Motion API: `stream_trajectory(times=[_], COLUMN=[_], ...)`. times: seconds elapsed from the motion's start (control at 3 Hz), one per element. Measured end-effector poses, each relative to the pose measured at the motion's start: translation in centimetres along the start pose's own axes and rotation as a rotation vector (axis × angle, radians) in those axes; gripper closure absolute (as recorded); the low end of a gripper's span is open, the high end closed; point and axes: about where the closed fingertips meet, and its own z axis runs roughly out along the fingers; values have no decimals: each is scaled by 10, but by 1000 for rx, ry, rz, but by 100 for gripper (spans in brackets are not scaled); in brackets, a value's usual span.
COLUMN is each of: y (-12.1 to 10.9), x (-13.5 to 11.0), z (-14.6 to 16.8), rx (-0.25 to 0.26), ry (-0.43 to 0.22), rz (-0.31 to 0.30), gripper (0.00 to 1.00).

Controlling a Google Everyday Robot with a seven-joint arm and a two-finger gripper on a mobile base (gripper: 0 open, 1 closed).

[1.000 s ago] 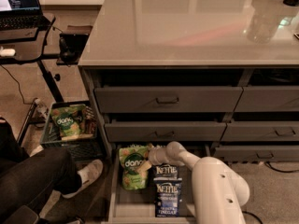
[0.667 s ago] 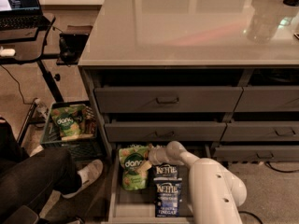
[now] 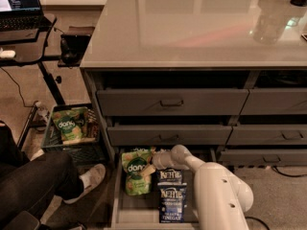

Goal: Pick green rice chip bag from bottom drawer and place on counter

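The green rice chip bag (image 3: pixel 135 174) lies in the open bottom drawer (image 3: pixel 144 211), at its back left. My gripper (image 3: pixel 149 169) reaches down into the drawer from the right on the white arm (image 3: pixel 218 193) and is at the bag's right edge, touching or nearly touching it. Two dark blue Kettle bags (image 3: pixel 171 195) lie just right of the green bag, partly under the arm. The glossy counter (image 3: pixel 192 28) tops the cabinet above.
A second green bag (image 3: pixel 67 124) sits in a crate (image 3: pixel 72 150) on the floor to the left. A seated person's leg (image 3: pixel 38 186) and shoe (image 3: pixel 93 176) are beside the drawer. A black desk with a laptop (image 3: pixel 21 4) stands at the far left. The upper drawers (image 3: pixel 171 102) are shut.
The arm's white body has shifted slightly to the left. The gripper stays at the green bag, which has begun to crumple at the top.
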Motion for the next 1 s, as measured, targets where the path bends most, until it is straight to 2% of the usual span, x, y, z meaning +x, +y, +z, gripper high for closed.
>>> stream_trajectory(times=[0.67,1.0], y=[0,0], x=[0,0], z=[0,0], rx=[0,0], ry=[0,0], rz=[0,0], gripper=[87,100])
